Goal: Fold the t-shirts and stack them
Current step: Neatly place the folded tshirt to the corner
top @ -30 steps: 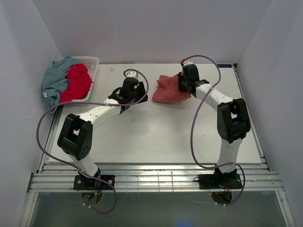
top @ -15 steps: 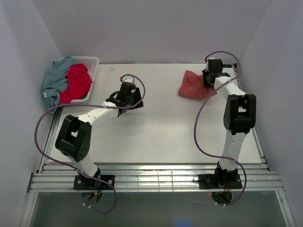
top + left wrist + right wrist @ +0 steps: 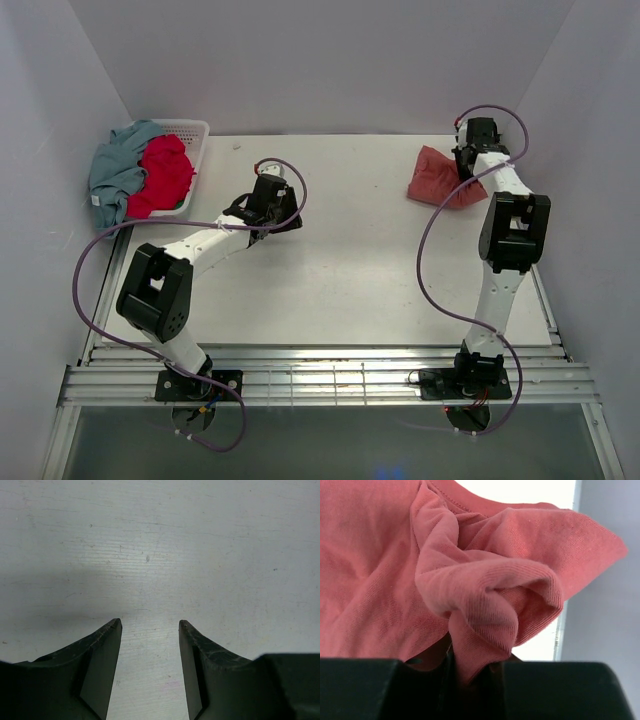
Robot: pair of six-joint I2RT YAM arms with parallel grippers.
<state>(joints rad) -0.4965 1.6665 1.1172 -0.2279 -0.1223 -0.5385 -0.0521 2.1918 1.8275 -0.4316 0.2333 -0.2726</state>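
Observation:
A dusty salmon-red t-shirt (image 3: 437, 178) lies bunched at the table's back right; my right gripper (image 3: 468, 166) is shut on a fold of its cloth (image 3: 485, 605), which fills the right wrist view. A bright crimson t-shirt (image 3: 163, 172) and a grey-blue t-shirt (image 3: 116, 170) are heaped in and over the basket at the back left. My left gripper (image 3: 283, 218) hovers low over bare table left of centre, open, with nothing between its fingers (image 3: 100, 650).
The white lattice basket (image 3: 192, 132) stands in the back left corner. The table's right edge and the side wall (image 3: 610, 630) are close beside the right gripper. White walls enclose the table on three sides.
My right gripper has dragged the salmon-red t-shirt from the back middle to the back right corner. The left gripper has pulled back slightly to the left.

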